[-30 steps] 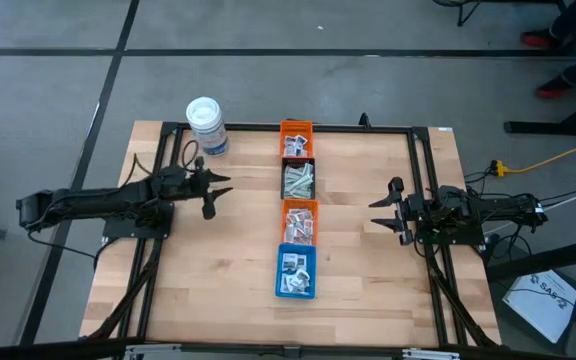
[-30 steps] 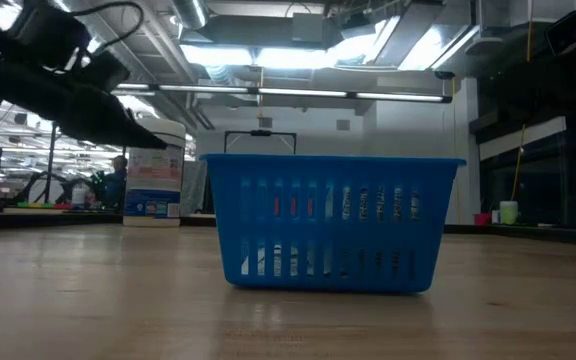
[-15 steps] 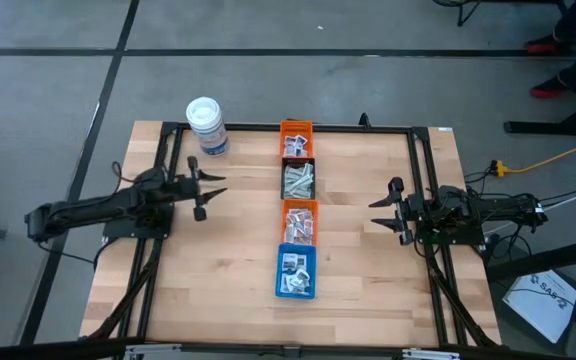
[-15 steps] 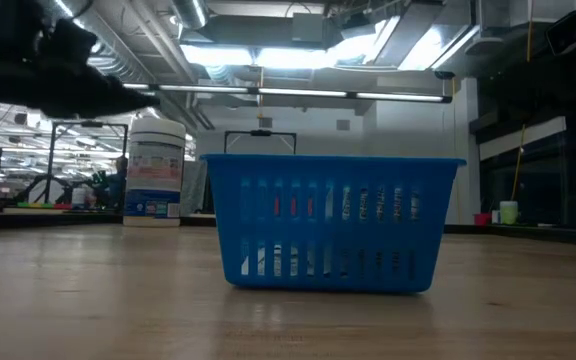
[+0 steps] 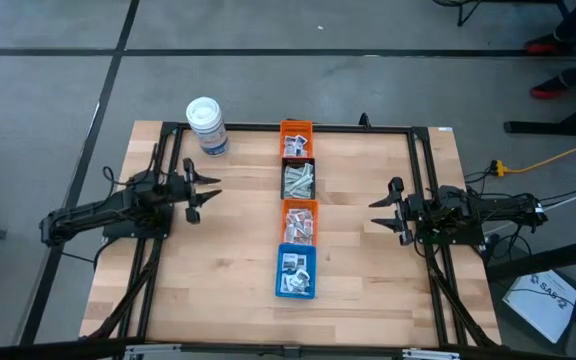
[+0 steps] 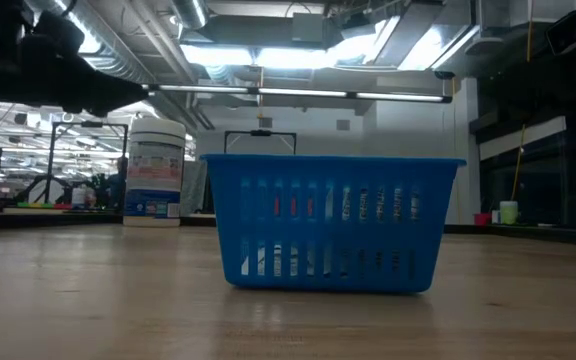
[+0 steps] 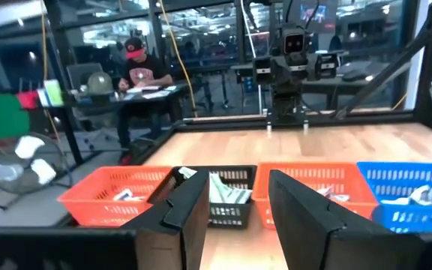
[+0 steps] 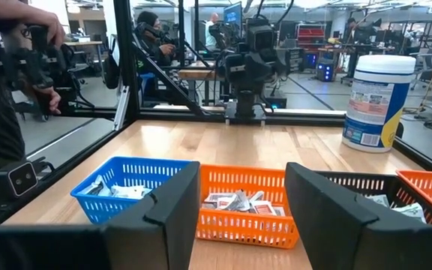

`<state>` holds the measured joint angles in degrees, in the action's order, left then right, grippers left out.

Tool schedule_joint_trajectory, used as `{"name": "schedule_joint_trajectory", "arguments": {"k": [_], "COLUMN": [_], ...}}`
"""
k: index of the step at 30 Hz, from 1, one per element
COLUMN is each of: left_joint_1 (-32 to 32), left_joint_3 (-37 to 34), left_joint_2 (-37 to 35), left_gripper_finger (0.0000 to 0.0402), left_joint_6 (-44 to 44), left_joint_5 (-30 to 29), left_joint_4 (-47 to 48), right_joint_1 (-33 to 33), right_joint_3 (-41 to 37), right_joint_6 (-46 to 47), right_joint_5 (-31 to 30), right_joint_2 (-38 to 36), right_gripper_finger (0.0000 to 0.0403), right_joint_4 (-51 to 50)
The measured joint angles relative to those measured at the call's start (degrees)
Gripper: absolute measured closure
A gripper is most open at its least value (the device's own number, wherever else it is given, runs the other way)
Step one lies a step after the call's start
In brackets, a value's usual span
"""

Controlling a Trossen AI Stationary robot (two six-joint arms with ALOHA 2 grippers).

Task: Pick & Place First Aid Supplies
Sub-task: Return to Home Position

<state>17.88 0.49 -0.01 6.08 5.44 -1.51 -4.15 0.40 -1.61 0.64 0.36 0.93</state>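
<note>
Arms: two, one at each side of the table [image 5: 228,260], both held well above the table and pointing inward at the row of bins.
Left hand [image 5: 211,187]: over the left half of the table, on the near side of the white tub [image 5: 207,125] and well apart from the bins. Fingers are spread and released, with nothing between them.
Right hand [image 5: 373,214]: over the right half, level with the near orange bin [image 5: 285,222] but well apart from it. Fingers are spread and released, with nothing between them.
Bins: four, in one line down the middle of the table. From far to near they are the far orange bin [image 5: 295,123], the black bin [image 5: 284,180], the near orange bin and the blue bin [image 5: 279,272]. Each sits right against the next.
First aid supplies [image 5: 301,224]: those in view all lie inside the four bins.
Contents, far orange bin: small white packets.
Contents, black bin: pale beige-green strips, heaped.
Contents, near orange bin: white packets with red and dark print.
Contents, blue bin: white packets with dark print.
Count per bin: cannot tell, as the packets overlap and are too small to separate.
Tub: one, upright, blue label, at the far left corner of the table.
Low view: the blue bin fills the centre, with the tub behind it to the left.
Room: one person [image 7: 137,71] is seated at a desk beyond the table, seen in the left wrist view.
</note>
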Motion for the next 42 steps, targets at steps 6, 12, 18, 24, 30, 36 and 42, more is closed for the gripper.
{"name": "schedule_joint_trajectory", "arguments": {"k": [6, 12, 18, 24, 30, 36, 42], "left_joint_1": [-1.5, -1.8, -1.8, -1.8, -1.8, -1.8, -1.8], "left_joint_3": [0.0, 0.0, 0.0, 0.0, 0.0, 0.0, 0.0], "left_joint_2": [0.0, 0.0, 0.0, 0.0, 0.0, 0.0, 0.0], "left_gripper_finger": [0.0267, 0.0267, 0.0267, 0.0267, 0.0268, 0.0268, 0.0268], "left_joint_6": [-3.9, -3.5, -3.4, -3.4, -3.4, -3.4, -3.4], "left_joint_5": [-0.3, -0.3, -0.3, -0.3, -0.3, -0.3, -0.3], "left_joint_4": [0.2, -0.1, -0.2, -0.2, -0.2, -0.3, -0.3], "right_joint_1": [0.0, 0.0, 0.0, 0.0, 0.0, 0.0, 0.0], "right_joint_3": [0.0, 0.0, 0.0, 0.0, 0.0, 0.0, 0.0], "right_joint_6": [0.0, 0.0, 0.0, 0.0, 0.0, 0.0, 0.0], "right_joint_5": [0.0, 0.0, 0.0, 0.0, 0.0, 0.0, 0.0], "right_joint_2": [0.0, 0.0, 0.0, 0.0, 0.0, 0.0, 0.0], "right_gripper_finger": [0.0208, 0.0208, 0.0208, 0.0208, 0.0208, 0.0208, 0.0208], "right_joint_4": [0.0, 0.0, 0.0, 0.0, 0.0, 0.0, 0.0]}}
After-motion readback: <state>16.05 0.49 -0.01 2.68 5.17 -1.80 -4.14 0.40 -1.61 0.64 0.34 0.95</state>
